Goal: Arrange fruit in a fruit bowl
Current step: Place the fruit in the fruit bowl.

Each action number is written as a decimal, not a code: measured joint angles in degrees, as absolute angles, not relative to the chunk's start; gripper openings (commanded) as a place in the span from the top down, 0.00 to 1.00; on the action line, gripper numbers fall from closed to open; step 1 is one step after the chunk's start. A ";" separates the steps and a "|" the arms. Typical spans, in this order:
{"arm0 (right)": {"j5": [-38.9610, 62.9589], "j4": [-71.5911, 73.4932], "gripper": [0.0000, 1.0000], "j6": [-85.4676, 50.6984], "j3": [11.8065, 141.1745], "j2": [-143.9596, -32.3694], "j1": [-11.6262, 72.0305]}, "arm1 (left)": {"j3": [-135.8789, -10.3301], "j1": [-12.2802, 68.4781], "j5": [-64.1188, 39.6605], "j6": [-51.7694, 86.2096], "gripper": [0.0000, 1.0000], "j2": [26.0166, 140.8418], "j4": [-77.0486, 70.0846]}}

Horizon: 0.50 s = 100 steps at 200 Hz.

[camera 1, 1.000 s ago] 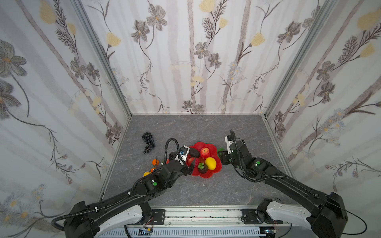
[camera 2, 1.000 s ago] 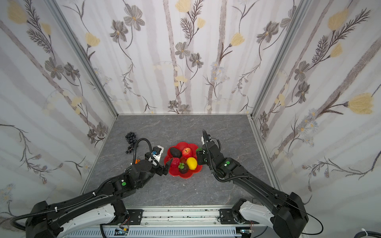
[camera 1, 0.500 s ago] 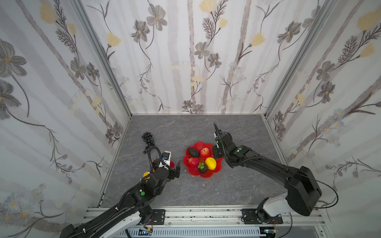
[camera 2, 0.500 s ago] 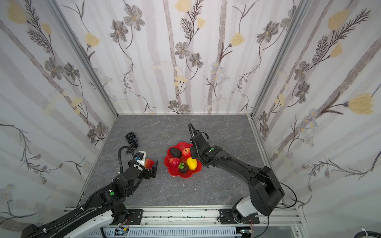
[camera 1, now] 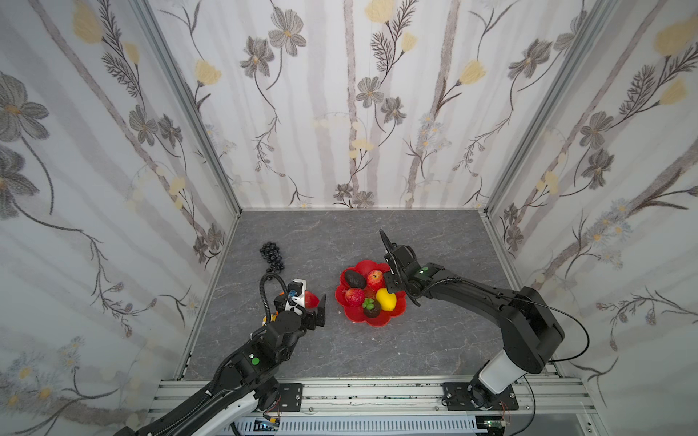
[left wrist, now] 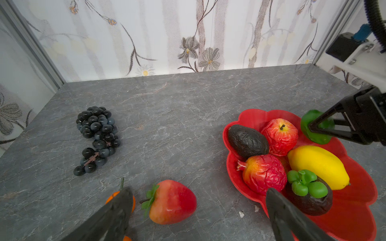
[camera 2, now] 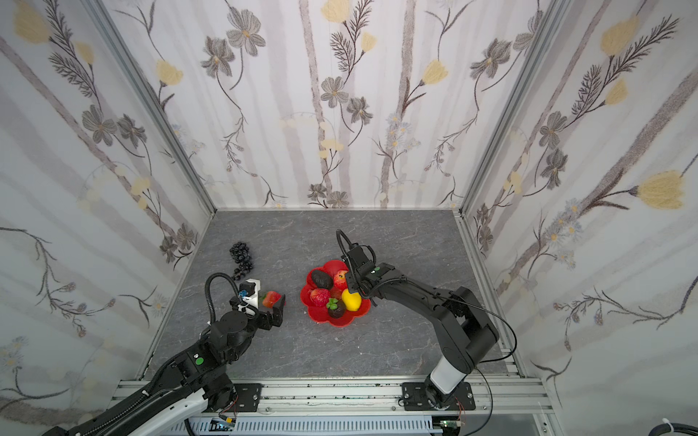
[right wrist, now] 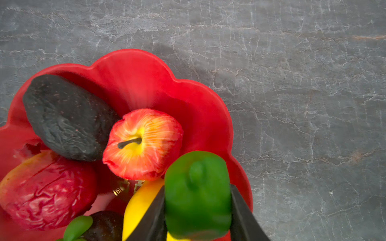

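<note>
The red scalloped fruit bowl holds a dark avocado, a red apple, a bumpy red fruit, a yellow lemon and a dark fruit with green leaves. My right gripper is shut on a green bell pepper just above the bowl's far right rim. To the left of the bowl, a strawberry lies on the table. My left gripper stands open just above it, a finger on either side.
A black grape bunch lies at the far left. An orange sits half hidden behind a left finger, next to the strawberry. Flowered walls close in the grey table on three sides.
My left gripper has pulled back from the bowl to the strawberry on the left, and its jaws have spread fully. The right gripper has carried the green bell pepper in over the bowl's rim.
</note>
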<state>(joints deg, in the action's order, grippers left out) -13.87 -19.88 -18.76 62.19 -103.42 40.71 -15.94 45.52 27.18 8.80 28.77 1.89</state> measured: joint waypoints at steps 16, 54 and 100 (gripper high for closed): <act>-13.85 -19.99 0.59 -18.68 62.43 -104.36 40.71 | -15.84 45.39 26.98 8.80 0.00 28.88 1.83; -13.87 -20.05 0.54 -18.26 62.61 -105.91 40.71 | -15.62 45.21 26.89 8.80 0.00 29.30 1.23; -13.85 -20.08 0.46 -17.87 63.20 -107.04 40.75 | -15.62 45.01 26.79 8.78 0.00 30.00 0.62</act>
<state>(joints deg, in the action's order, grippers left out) -13.85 -20.08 -17.87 63.20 -107.04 40.75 -15.62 45.01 26.79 8.78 30.00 0.62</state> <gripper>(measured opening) 0.522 0.997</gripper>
